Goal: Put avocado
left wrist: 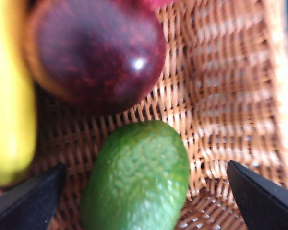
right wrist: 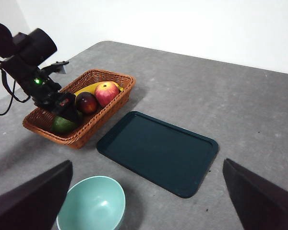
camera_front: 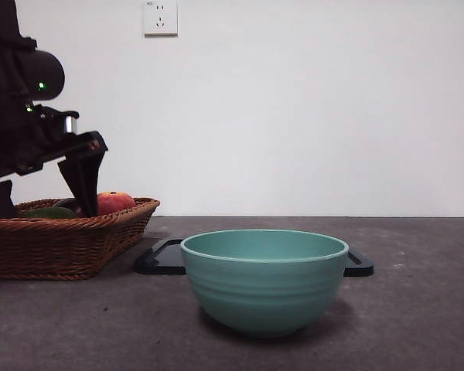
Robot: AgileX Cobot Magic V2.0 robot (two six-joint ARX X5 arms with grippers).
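Bowl [camera_front: 264, 280] in front; our left gripper [left wrist: 149, 191], jaws wide, straddles the avocado [left wrist: 137, 179] in the basket [left wrist: 230, 96]. Closing off-centre, we could squirt it against the maroon fruit [left wrist: 96, 52]. Right gripper [right wrist: 149, 191] waits open.

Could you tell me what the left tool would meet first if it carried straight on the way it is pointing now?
Most likely the avocado: the left tool is open over the wicker basket, jaws on either side of the fruit. Depth is unclear, so I cannot say how near contact is.
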